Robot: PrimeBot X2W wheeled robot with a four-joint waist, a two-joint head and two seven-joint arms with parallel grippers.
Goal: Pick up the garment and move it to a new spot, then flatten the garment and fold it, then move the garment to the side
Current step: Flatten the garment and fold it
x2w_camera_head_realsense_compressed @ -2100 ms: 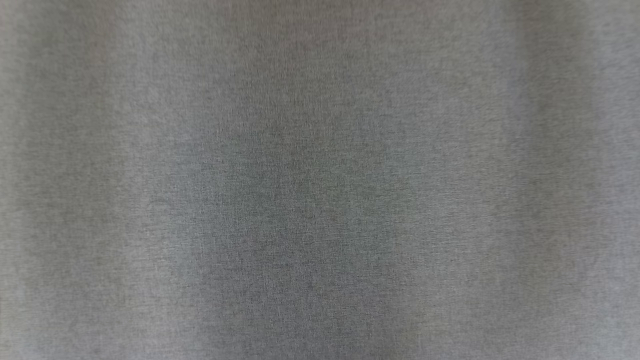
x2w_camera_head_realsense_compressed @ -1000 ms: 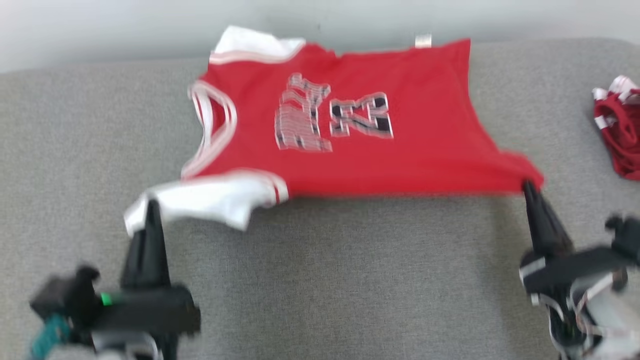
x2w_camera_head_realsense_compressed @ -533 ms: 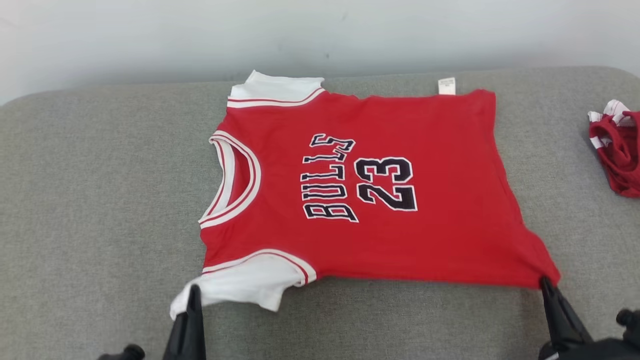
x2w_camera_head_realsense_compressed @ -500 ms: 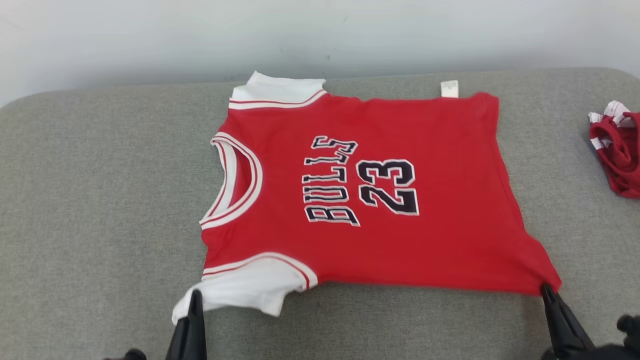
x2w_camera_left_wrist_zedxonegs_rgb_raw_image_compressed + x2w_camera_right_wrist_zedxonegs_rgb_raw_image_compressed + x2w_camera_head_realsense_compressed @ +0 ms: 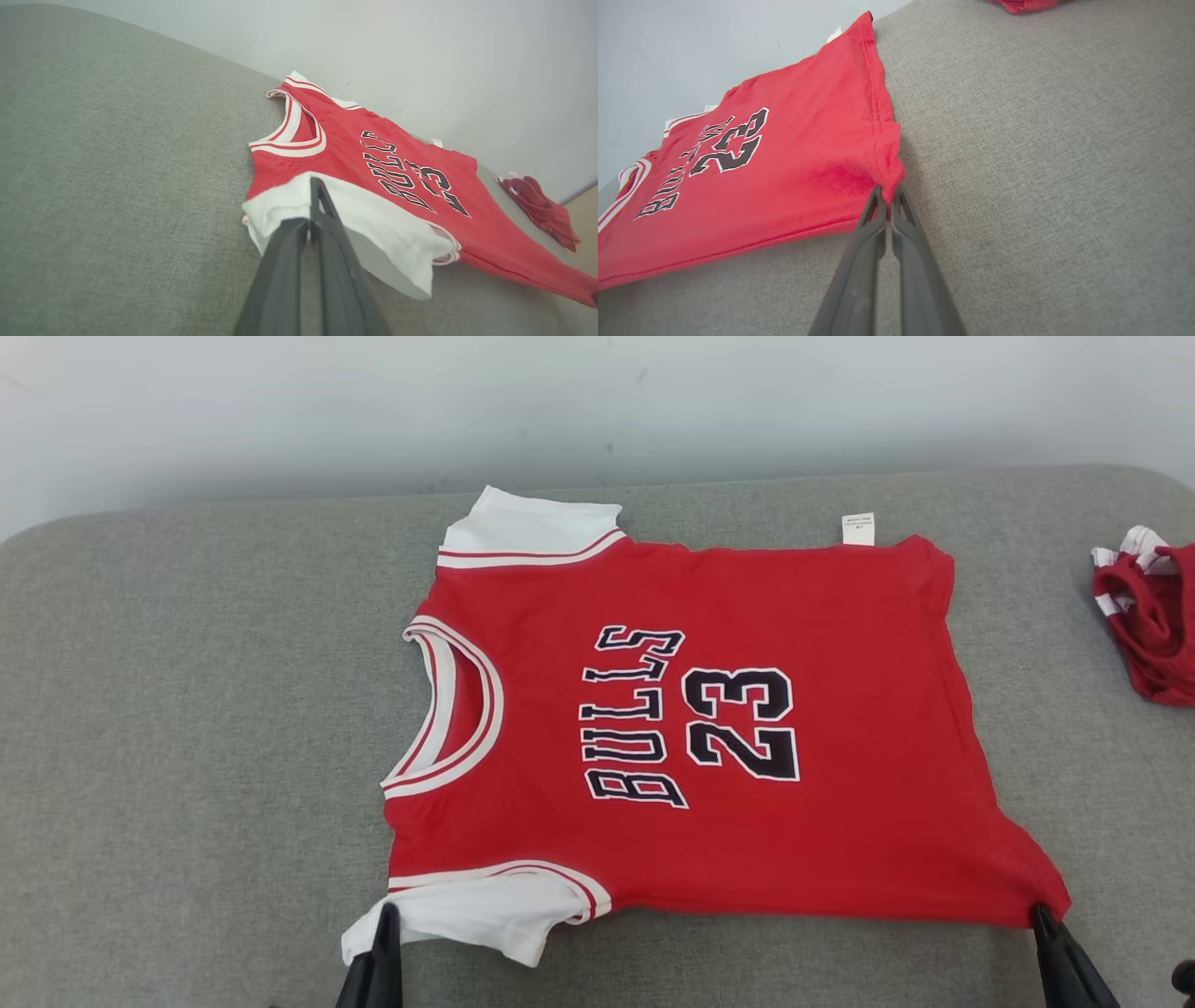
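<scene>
Head view: the garment [image 5: 709, 728] lies flat, nearer 6 o'clock than before.
Left gripper [image 5: 386, 913] pinches its white sleeve, right gripper [image 5: 1042, 915] its hem corner; grey cushion [image 5: 187, 756] beneath, pale wall [image 5: 280, 411] at 12, red bundle [image 5: 1153, 625] at 3 o'clock.

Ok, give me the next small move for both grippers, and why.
Probably lower both together: the left gripper pinches the white sleeve, the right gripper the hem corner, and that near edge of the jersey looks raised off the grey cushion.
</scene>
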